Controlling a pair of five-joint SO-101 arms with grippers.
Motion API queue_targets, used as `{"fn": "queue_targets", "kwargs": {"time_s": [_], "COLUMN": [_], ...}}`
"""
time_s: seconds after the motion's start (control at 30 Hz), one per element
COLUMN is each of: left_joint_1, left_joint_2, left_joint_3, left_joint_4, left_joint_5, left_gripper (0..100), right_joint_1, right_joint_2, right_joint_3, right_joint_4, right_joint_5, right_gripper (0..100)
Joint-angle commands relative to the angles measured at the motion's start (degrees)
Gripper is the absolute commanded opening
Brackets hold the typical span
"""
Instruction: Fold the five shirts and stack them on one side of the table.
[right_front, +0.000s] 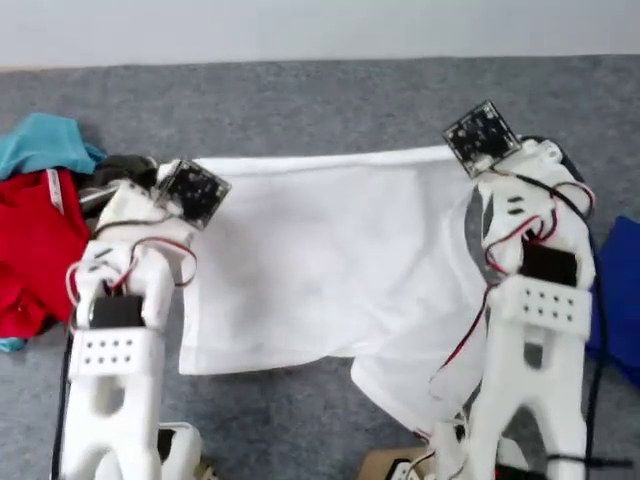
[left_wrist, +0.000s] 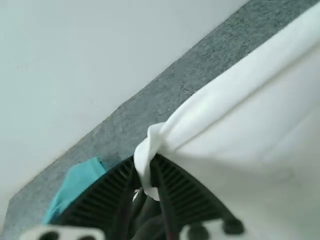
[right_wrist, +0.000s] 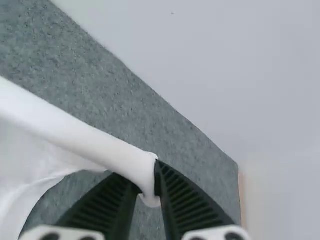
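The grey felt-covered table (right_front: 330, 100) carries a wide white fabric shirt (right_front: 330, 260) across its middle, a crumpled red shirt (right_front: 35, 250) touching a teal shirt (right_front: 45, 145) at one end, and a blue shirt (right_front: 620, 290) at the other.

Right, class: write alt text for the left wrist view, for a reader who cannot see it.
The left tool is shut on a bunched corner of a white shirt, with the grey table beyond. A teal shirt lies farther off.

Bright, even light leaves faint soft shadows on the white shirt (right_front: 330, 250).
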Motion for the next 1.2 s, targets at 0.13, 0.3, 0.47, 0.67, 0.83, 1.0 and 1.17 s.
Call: {"fn": "queue_targets", "kwargs": {"time_s": [0.13,0.3,0.47,0.67,0.83,1.0,1.17], "left_joint_1": [-0.6,-0.5,-0.6,-0.6,-0.6,-0.5,0.0], "left_joint_2": [19.6,34.1,47.4,59.9,69.2,78.0,83.9], "left_joint_3": [-18.0,-31.2,-43.9,-56.2,-66.1,-74.3,-79.9], "left_joint_4": [-2.3,-2.0,-2.0,-2.0,-2.0,-2.0,-2.0], "left_joint_5": [-0.4,-0.4,-0.4,-0.4,-0.4,-0.5,-0.5], "left_gripper": [1,1,1,1,1,1,1], "right_joint_1": [-1.6,-1.4,-1.4,-1.4,-1.5,-1.5,-1.8], "right_joint_2": [8.5,18.2,28.7,39.7,48.3,55.5,59.2], "right_joint_3": [-5.2,-15.6,-26.7,-37.3,-45.8,-52.9,-55.4], "right_joint_4": [-8.7,-8.7,-8.6,-8.4,-8.3,-8.2,-8.1], "right_joint_5": [0.4,0.4,0.4,0.4,0.4,0.4,0.6], "right_gripper": [1.1,1.1,1.1,1.1,1.1,1.1,1.0]}}
